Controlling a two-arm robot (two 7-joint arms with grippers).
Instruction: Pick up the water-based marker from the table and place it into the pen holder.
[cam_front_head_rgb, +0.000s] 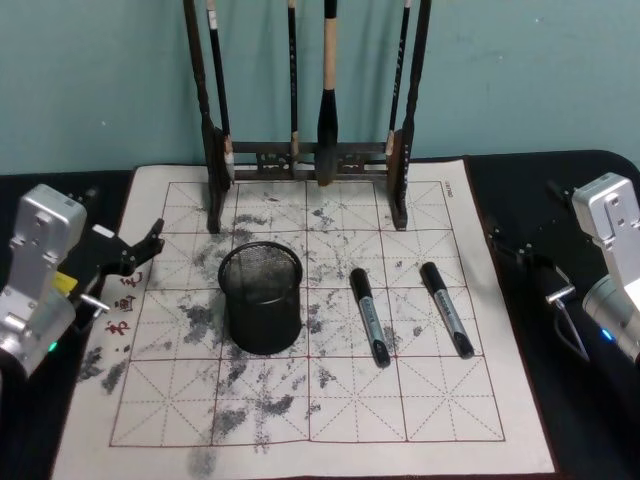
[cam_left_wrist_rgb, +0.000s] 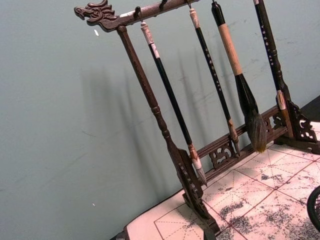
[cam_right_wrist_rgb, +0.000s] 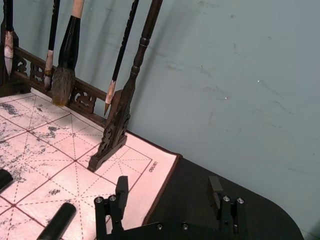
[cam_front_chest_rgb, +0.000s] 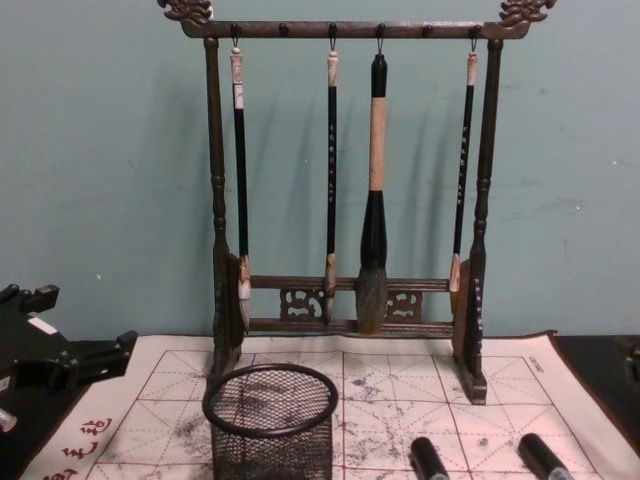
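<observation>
Hazard: wrong pick | left marker (cam_front_head_rgb: 369, 317), right marker (cam_front_head_rgb: 446, 309) look alike to me | left hand (cam_front_head_rgb: 143, 250), right hand (cam_right_wrist_rgb: 168, 184) wide, empty

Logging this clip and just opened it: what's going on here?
Nothing is being handled yet. One black marker and a second marker lie side by side on the ink-stained mat, to the right of the empty pen holder. The left end effector hovers open at the mat's left edge. The right end effector is open off its right edge, touching nothing.
</observation>
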